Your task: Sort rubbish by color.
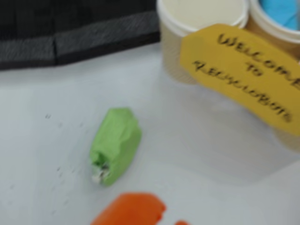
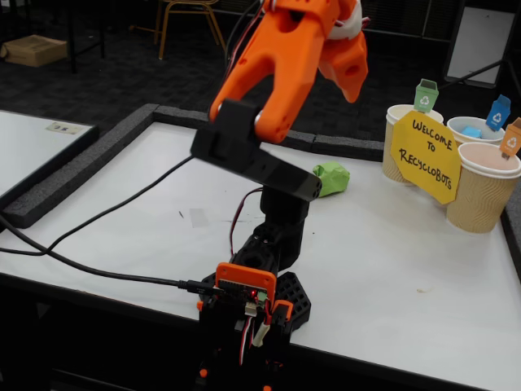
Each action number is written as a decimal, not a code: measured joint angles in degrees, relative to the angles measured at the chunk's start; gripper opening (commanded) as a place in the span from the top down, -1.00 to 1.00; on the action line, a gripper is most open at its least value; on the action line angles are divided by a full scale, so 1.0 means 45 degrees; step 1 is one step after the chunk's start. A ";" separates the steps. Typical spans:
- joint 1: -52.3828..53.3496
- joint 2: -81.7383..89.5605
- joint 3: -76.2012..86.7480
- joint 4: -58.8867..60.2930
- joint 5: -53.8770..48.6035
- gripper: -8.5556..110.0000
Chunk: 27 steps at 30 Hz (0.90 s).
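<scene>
White worktop (image 2: 391, 269) carries an orange arm (image 2: 281, 73) at centre. Three ribbed paper cups (image 2: 480, 195) and a yellow sign (image 2: 425, 155) stand at two o'clock. Lime green paper wad (image 2: 332, 177) lies at one o'clock of the arm's base; blue wad (image 1: 281, 11) sits in a cup. The jaws are shut.

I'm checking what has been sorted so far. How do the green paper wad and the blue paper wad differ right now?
The green wad lies loose on the white table; the blue wad sits inside a beige cup. The green wad shows whole in the wrist view, the blue one only in part, cut off by the picture's edge. Both are crumpled paper.
</scene>
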 measured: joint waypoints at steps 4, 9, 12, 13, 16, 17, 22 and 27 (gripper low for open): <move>-0.0313 -0.0781 0.0078 -0.0156 -0.1348 0.85; -0.0488 -0.1680 0.0078 -0.0508 -0.2988 0.85; -0.0645 -0.2363 0.0078 -0.0742 -0.3691 0.85; -0.0723 -0.2617 0.0078 -0.0820 -0.3809 0.85; -0.0996 -0.3535 0.0078 -0.0918 -0.4258 0.85; -0.1074 -0.3887 0.0078 -0.0918 -0.4395 0.85; -0.1484 -0.5762 0.0078 -0.1250 -0.4609 0.85; -0.1758 -0.7441 0.0039 -0.2168 -0.4609 0.85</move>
